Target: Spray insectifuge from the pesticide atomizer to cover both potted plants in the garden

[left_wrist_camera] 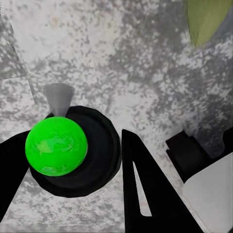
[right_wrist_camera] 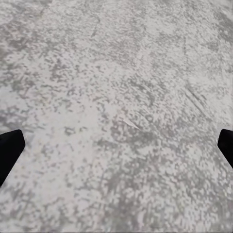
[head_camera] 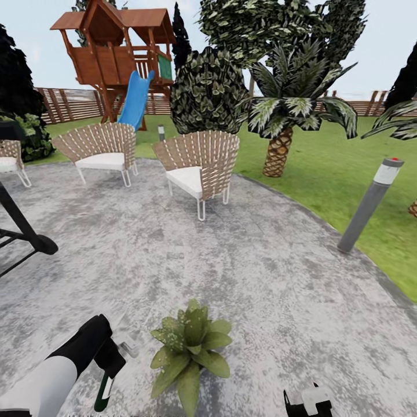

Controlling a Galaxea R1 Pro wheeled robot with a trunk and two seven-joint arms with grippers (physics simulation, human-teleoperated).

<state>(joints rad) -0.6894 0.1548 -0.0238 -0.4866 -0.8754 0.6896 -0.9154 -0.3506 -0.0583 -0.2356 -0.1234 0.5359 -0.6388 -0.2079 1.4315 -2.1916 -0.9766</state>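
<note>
Standing on the round grey mottled patio (head_camera: 243,272) of the garden, I look down at one potted plant (head_camera: 191,347), a rosette of pointed, pale-speckled green leaves sitting on the paving just in front of me. Its pot is hidden under the leaves.

My left gripper (head_camera: 110,362) hangs low at my left, just beside the plant, and is clamped on the pesticide atomizer (head_camera: 105,394). From my head camera the dark-green bottle with its pale label hangs below the fingers, and the white trigger head pokes out toward the plant. My left wrist camera looks down on the bottle end-on, a bright green disc in a dark ring, with a black finger (left_wrist_camera: 145,189) close beside it and a leaf tip at the frame's corner.

My right gripper (head_camera: 308,402) sits low at my right, apart from the plant. Its wrist camera shows bare paving with the two black fingertips (right_wrist_camera: 9,150) far apart at the frame's edges, so it is spread wide and holds nothing.

Beyond the plant stand three woven chairs (head_camera: 200,168), a grey bollard light (head_camera: 370,202), a palm (head_camera: 289,116), lawn, a wooden playhouse with a blue slide (head_camera: 136,98), and a slatted brown fence.
</note>
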